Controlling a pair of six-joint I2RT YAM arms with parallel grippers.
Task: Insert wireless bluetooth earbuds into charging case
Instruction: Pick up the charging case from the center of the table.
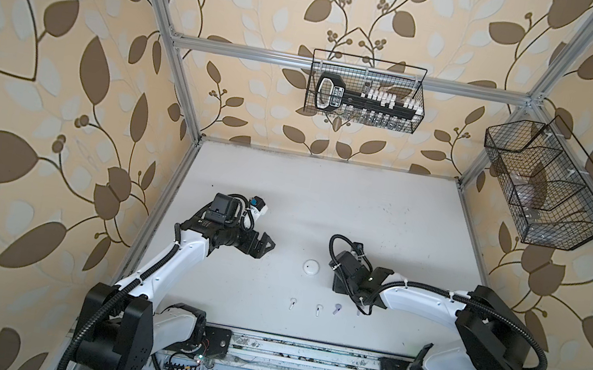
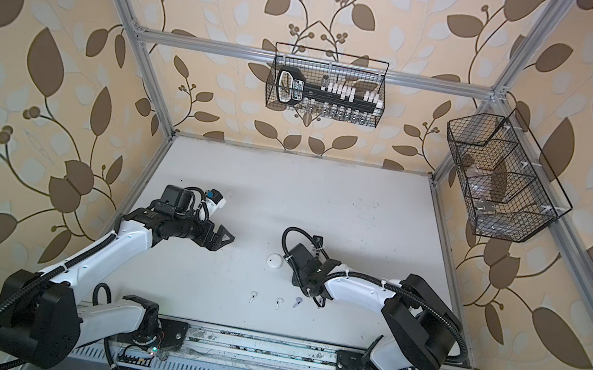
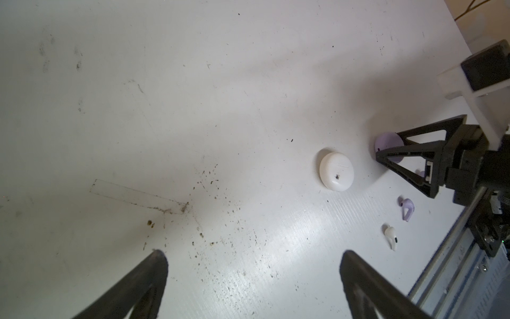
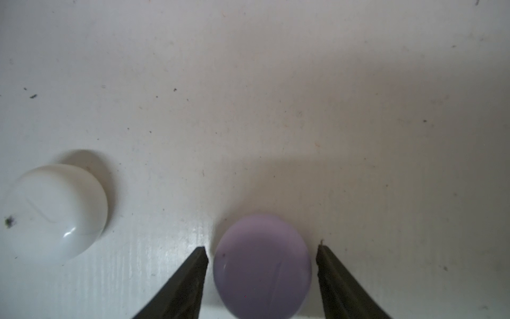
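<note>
My right gripper (image 4: 262,248) stood with jaws apart, one finger either side of the lavender case (image 4: 262,276), a thin gap showing on each side. The white case (image 4: 55,212) lay closed nearby, apart from it. My left gripper (image 3: 254,256) hung wide open over the table (image 3: 110,110). In both top views the earbuds (image 1: 318,309) lay in a row at lower centre of frame, below the white case, outside either case.
</note>
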